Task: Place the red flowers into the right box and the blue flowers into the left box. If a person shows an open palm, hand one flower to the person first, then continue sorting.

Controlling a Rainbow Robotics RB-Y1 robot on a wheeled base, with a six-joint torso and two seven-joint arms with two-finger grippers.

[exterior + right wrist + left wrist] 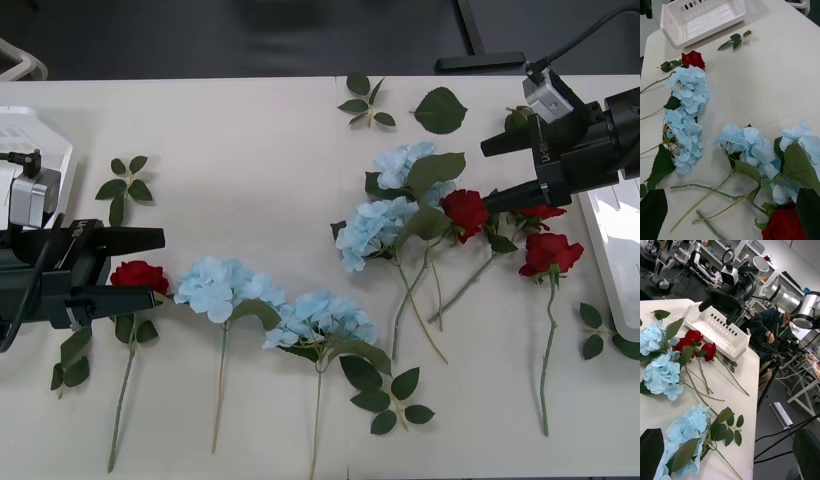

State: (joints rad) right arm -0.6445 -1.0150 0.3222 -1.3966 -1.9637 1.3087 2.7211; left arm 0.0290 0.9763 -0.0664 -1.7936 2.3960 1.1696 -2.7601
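Your right gripper (497, 175) hangs wide open and empty, a red rose (465, 211) just below its lower finger; your left gripper (157, 268) gapes, empty, beside another rose (139, 276).

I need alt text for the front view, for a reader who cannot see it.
Red flowers and blue flowers lie scattered on a white table. The open left gripper sits beside a red rose at the left, and the open right gripper hovers over the roses at the right.

Red roses (465, 210) and pale blue hydrangeas (375, 228) lie scattered on the table between two white trays (612, 245).
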